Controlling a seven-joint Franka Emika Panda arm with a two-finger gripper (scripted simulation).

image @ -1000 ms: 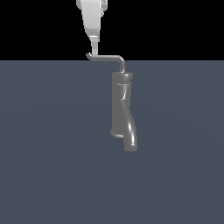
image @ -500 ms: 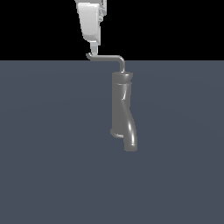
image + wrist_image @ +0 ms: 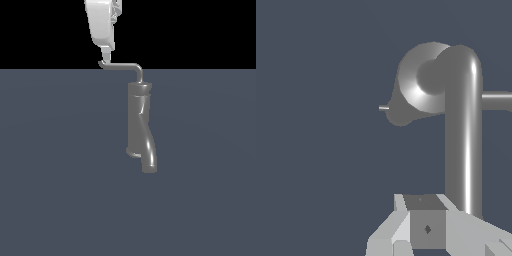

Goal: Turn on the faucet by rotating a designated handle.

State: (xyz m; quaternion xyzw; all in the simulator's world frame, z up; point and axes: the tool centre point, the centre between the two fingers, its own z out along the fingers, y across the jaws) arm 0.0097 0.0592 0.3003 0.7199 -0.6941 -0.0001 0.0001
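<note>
The dark grey faucet [image 3: 137,125] stands in the middle of the exterior view, its thick curved spout [image 3: 149,157] at the lower end. The thin L-shaped handle [image 3: 122,65] rises from its top and runs toward the exterior view's left, ending in a small upturned tip. My gripper [image 3: 105,54] hangs directly over that tip and touches it or nearly so. In the wrist view the handle [image 3: 461,140] runs from beside my gripper [image 3: 426,220] to the round top of the faucet [image 3: 416,85]. The fingers look pressed together, with nothing between them.
A flat dark blue-grey floor [image 3: 60,175] spreads around the faucet. Black background lies behind the arm above it.
The white hand has shifted very slightly toward the exterior view's left above the handle tip. The handle and faucet look unmoved.
</note>
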